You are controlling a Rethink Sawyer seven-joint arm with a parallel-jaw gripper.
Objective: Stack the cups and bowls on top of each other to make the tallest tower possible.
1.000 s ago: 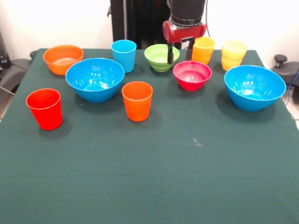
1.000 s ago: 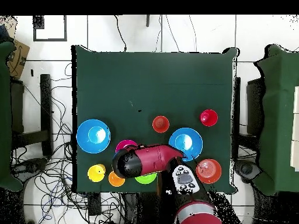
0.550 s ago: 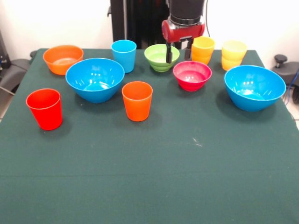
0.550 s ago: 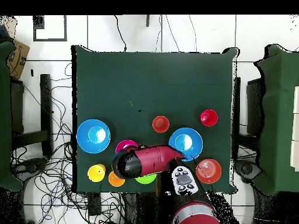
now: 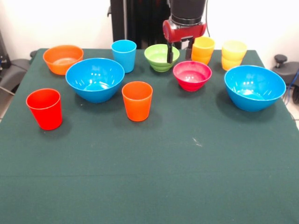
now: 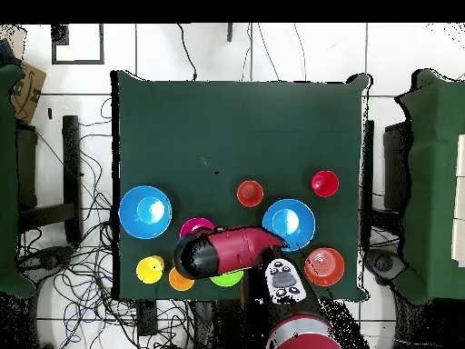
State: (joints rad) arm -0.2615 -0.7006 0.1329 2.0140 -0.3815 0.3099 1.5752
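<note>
The table (image 5: 140, 177) was covered with a dark green cloth, and its whole near half was bare in the front view. A white wall stood behind it, and in the overhead view many black cables (image 6: 82, 273) lay on the pale tiled floor (image 6: 245, 50) around the table.

The gripper (image 5: 179, 50) hung between the lime-green bowl (image 5: 159, 57) and the yellow-orange cups (image 5: 203, 49), with its 2 dark fingers apart and nothing between them.

The cups and bowls stood in the far half of the table. The orange bowl (image 5: 62, 58), the light blue cup (image 5: 124, 55) and the pale yellow cups (image 5: 233, 54) were in the back row. In front of them were 2 big blue bowls (image 5: 95, 78), well apart, with the pink-red bowl (image 5: 192, 75) between. The orange cup (image 5: 137, 100) and the red cup (image 5: 45, 108) stood nearest. There was no tower: the 2 yellowish cups were each a single cup with a ridge around it.
</note>
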